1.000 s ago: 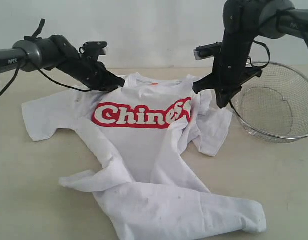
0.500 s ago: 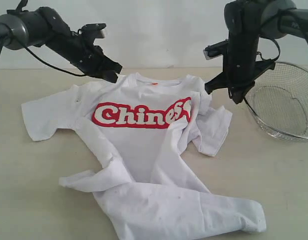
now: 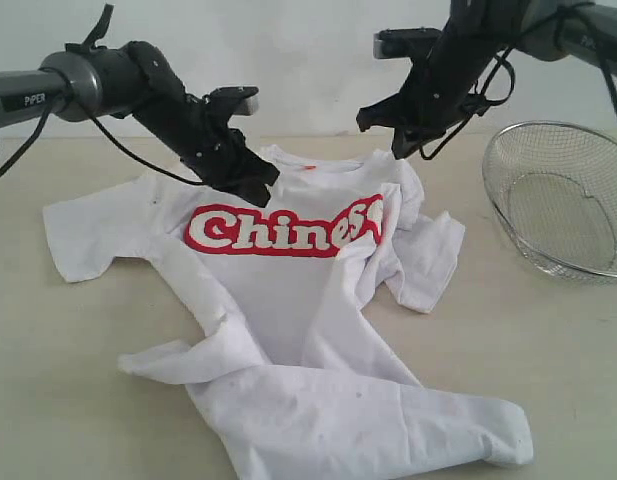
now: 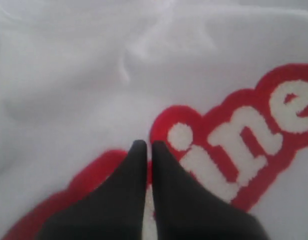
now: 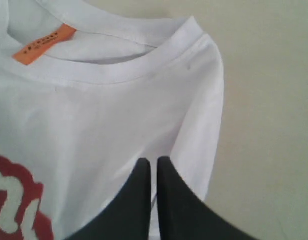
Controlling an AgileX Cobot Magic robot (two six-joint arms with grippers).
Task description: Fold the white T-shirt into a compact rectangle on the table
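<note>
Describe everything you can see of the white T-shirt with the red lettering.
The white short-sleeved cotton-looking T-shirt lies face up on the pale beige table, unfolded and rumpled. Red-outlined white "Chinese" lettering crosses the chest; a small orange tag sits inside the collar. One sleeve lies spread flat, the other side is bunched, the hem twisted. The shut left gripper points at the lettering; contact cannot be told.

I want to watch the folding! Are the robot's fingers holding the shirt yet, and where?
Nothing is held. The left fingers are shut over the red lettering on the white T-shirt, the right fingers shut near its collar, no cloth between either pair.
</note>
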